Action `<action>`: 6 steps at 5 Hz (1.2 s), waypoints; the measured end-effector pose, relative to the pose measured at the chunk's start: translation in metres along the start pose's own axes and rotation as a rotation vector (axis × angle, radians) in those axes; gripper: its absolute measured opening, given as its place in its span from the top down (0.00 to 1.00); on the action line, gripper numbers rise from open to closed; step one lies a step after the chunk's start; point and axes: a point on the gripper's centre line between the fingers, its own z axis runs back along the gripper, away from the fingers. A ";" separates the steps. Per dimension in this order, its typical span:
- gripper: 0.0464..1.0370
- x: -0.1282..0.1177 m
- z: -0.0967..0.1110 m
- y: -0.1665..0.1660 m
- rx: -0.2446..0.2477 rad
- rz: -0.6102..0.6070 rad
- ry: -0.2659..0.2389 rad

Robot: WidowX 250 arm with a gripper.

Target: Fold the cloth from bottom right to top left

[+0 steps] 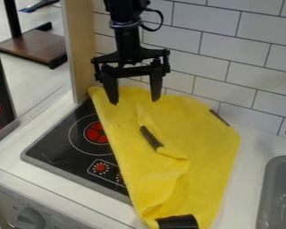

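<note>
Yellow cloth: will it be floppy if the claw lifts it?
The yellow cloth would probably droop, since it wrinkles softly near its middle. It looks light, being a thin sheet. It seems unlikely to roll, lying spread over stove and counter.

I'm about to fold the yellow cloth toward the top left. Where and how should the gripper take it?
Probably by the bottom right end of the cloth, just right of the black object, coming down from above: its right edge lies spread over the counter, seemingly free to pinch.

Black arm, jaws hanging open
</note>
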 end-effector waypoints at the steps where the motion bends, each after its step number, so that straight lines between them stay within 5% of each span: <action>1: 0.04 -0.004 -0.007 0.000 0.010 -0.001 0.025; 2: 0.04 -0.022 -0.011 -0.022 0.051 -0.092 0.064; 4: 0.04 -0.048 -0.018 -0.054 0.034 -0.236 0.093; 6: 0.04 -0.102 -0.028 -0.093 0.051 -0.534 0.104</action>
